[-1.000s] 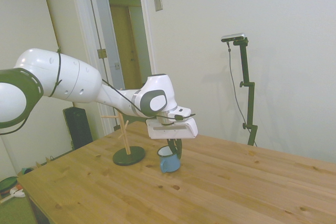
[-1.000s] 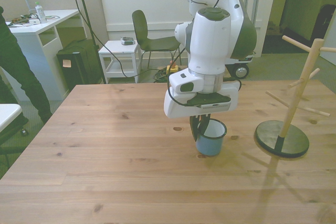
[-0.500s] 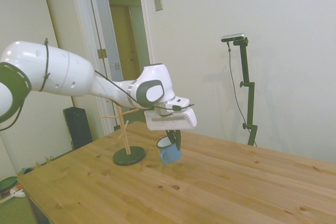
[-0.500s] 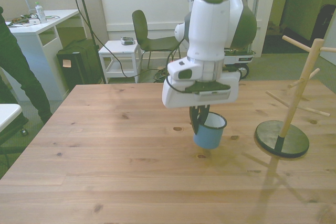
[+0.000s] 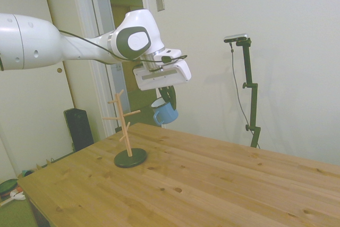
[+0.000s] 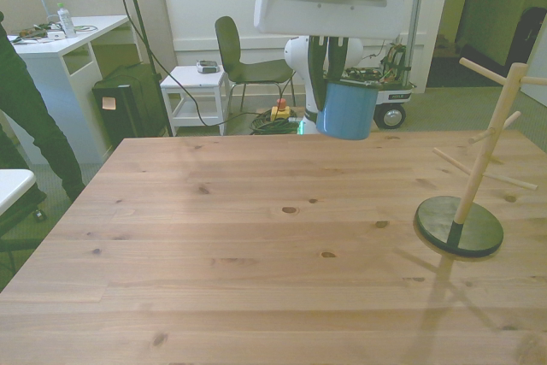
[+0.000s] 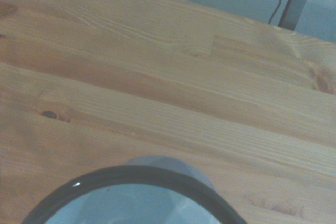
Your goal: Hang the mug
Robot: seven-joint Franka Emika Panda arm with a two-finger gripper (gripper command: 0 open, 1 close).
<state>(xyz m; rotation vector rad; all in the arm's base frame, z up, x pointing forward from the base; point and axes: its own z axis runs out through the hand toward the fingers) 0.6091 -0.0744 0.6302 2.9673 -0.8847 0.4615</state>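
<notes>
You have a wooden table [image 6: 214, 237] with visible knots. Behind it in the front view stand a dark chair [image 6: 235, 57], a small white cart [image 6: 195, 96] and a white desk [image 6: 60, 49] carrying a bottle [image 6: 64, 19]. A person's dark-clothed leg [image 6: 30, 117] shows at the front view's left.

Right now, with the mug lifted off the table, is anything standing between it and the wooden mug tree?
Nothing visible does. The mug hangs in the tool high above the table, and only open air and bare wood separate it from the mug tree, which stands alone with empty pegs.
</notes>
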